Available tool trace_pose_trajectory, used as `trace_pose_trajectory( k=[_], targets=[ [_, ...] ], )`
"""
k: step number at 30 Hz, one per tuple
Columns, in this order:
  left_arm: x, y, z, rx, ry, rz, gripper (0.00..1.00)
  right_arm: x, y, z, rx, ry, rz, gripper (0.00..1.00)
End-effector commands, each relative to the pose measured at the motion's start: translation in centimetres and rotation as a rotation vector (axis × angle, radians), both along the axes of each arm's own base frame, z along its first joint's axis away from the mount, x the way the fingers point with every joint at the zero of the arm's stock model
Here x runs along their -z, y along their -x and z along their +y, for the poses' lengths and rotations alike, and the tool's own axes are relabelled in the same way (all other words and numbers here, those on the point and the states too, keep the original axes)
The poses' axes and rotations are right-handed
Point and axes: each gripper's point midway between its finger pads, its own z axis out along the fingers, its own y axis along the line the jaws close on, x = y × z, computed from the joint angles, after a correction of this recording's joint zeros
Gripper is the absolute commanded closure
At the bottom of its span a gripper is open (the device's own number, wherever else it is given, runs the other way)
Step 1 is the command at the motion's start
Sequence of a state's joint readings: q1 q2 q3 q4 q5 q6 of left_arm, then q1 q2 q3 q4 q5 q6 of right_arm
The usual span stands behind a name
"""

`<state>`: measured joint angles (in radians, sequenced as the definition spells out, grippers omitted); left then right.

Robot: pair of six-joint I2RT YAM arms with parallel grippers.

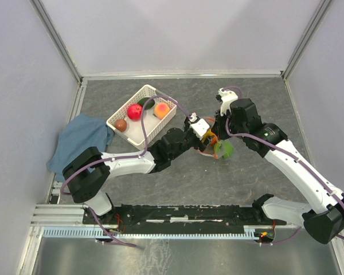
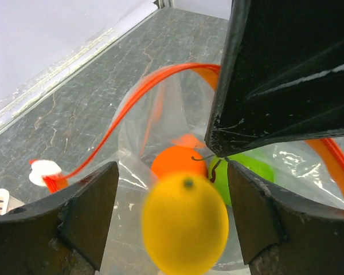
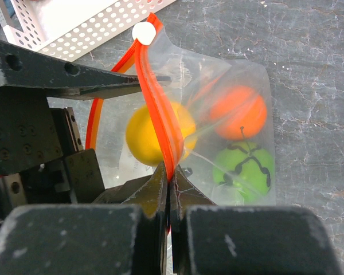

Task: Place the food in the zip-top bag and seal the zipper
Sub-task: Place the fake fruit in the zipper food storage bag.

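Observation:
The clear zip-top bag (image 1: 221,148) hangs open at mid-table. My right gripper (image 3: 169,172) is shut on its red-orange zipper (image 3: 157,97), holding the mouth up; the white slider (image 3: 144,31) sits at the far end. Through the plastic I see an orange (image 3: 238,112) and a green fruit (image 3: 243,166) inside. My left gripper (image 2: 172,212) stands open at the mouth. The yellow lemon (image 2: 185,223), blurred, is between its fingers with a gap on each side. A red apple (image 1: 135,112), peach (image 1: 161,109), avocado (image 1: 146,102) and brown piece (image 1: 121,125) lie in the basket.
The white lattice basket (image 1: 126,106) stands at the back left, close to the left arm. A blue cloth (image 1: 83,137) lies at the table's left edge. Grey walls close the table in on three sides.

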<state>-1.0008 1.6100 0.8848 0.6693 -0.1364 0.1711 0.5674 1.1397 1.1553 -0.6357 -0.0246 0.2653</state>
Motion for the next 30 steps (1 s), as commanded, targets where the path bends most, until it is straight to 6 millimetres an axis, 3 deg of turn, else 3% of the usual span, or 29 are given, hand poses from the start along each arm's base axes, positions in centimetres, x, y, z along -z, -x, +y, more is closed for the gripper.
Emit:
trace_pose_trajectory(
  k=[1, 10, 16, 23, 26, 30],
  targets=[
    [-4.1, 1.2, 0.3, 0.035, 0.122, 0.014, 0.17, -2.2, -0.8, -0.1, 0.027, -0.044, -0.079, 0.99],
    [-6.9, 2.8, 2.0, 0.032, 0.174, 0.109, 0.12, -2.2, -1.0, -0.5, 0.046, -0.029, -0.086, 0.99],
    [-7.9, 4.0, 4.5, -0.043, 0.2, 0.256, 0.1, -2.2, -1.3, -0.8, 0.061, -0.013, -0.089, 0.99],
    [-3.9, 4.2, 8.4, -0.277, 0.173, 0.491, 0.11, -2.0, -1.6, -0.5, 0.061, -0.013, -0.088, 0.99],
    [-2.3, 4.2, 8.5, -0.321, 0.185, 0.554, 0.14, -1.9, -1.7, -0.5, 0.062, -0.011, -0.086, 0.99],
    [-1.7, 3.8, 7.3, -0.321, 0.199, 0.598, 0.21, -1.8, -1.8, -0.3, 0.06, -0.015, -0.085, 0.99]
  ],
)
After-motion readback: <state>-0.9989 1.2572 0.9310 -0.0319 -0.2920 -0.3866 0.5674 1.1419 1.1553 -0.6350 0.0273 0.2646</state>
